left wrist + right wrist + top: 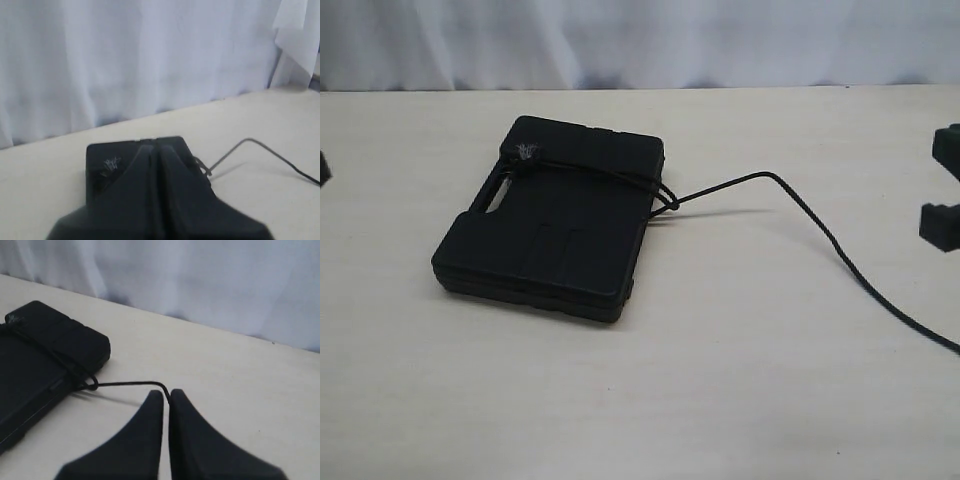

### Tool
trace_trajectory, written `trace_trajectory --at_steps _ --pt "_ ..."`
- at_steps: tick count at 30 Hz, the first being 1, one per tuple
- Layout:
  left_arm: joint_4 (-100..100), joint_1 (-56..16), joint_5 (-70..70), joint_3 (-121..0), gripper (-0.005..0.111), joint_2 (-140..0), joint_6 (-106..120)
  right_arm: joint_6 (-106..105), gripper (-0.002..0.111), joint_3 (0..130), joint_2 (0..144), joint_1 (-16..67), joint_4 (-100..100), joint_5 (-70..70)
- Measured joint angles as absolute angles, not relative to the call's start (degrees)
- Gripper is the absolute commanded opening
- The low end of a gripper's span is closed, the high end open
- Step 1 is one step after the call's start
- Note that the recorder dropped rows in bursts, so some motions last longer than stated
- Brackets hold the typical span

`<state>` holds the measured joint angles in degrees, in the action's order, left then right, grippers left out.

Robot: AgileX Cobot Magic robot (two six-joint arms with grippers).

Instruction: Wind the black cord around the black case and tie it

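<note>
Loosely, the cord (740,180) crosses one end of the case (550,225), tail trailing free. Left gripper (155,147), jaws closed and empty, has the case just beyond. Right gripper (166,392), likewise closed; the cord bends at its tips, a hold unclear. Tying seemingly remains: next, secure that tail.

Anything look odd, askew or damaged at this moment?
The black cord ends in a frayed tuft by the handle slot of the black case. It crosses only one end of the case, slightly aslant, with a slack loop off the edge; the rest trails away over the table. Nothing spilled.
</note>
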<state>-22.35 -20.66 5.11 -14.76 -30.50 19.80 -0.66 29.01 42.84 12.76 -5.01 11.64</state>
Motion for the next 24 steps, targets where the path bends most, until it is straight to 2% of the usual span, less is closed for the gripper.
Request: trace_trajectory --at_steps 8,17,24 --pt "-22.35 -20.66 5.94 -11.46 0.000 -19.59 19.80 -0.66 0.004 21.38 37.32 12.76 -5.01 7.41" --pt "-22.35 -20.66 5.94 -11.46 0.000 -18.57 19.80 -0.66 0.004 20.44 36.02 12.76 -5.01 6.84" --pt "-22.35 -20.66 5.94 -11.46 0.000 -18.57 19.80 -0.62 0.004 13.29 25.09 9.19 -5.17 4.49"
